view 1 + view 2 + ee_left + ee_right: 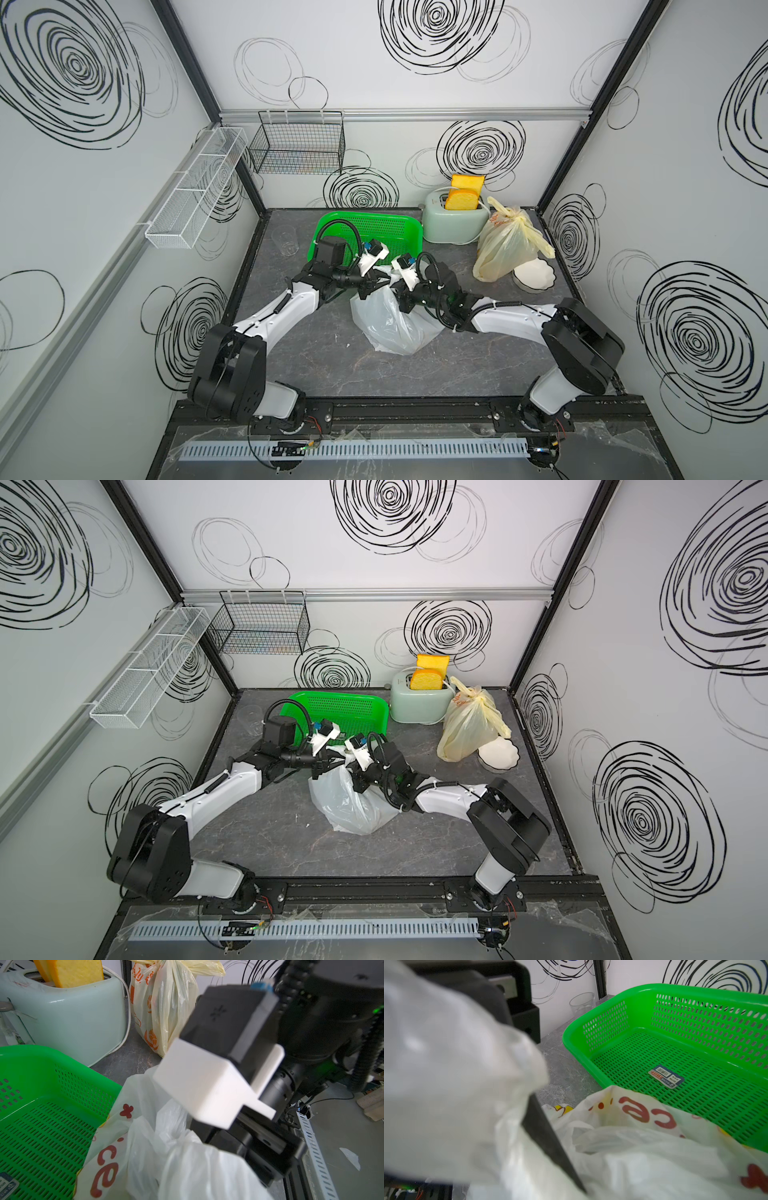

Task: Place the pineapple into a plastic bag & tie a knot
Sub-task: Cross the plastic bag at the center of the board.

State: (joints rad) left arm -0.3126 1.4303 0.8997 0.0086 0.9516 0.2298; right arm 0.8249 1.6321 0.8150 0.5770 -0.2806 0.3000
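Bag edge touching bskt rim

You look down on a dark grey marbled counter boxed in by white walls scrawled with black spirals. At the back, an empty green perforated basket carries a small label on its floor. Just right of it, a pale mint toaster holds two yellow bread slices standing upright. A knotted yellow bag with orange print leans beside the toaster, touching a white scalloped dish. A clear glass stands left of the basket. A black wire basket and a white mesh rack hang on the walls.
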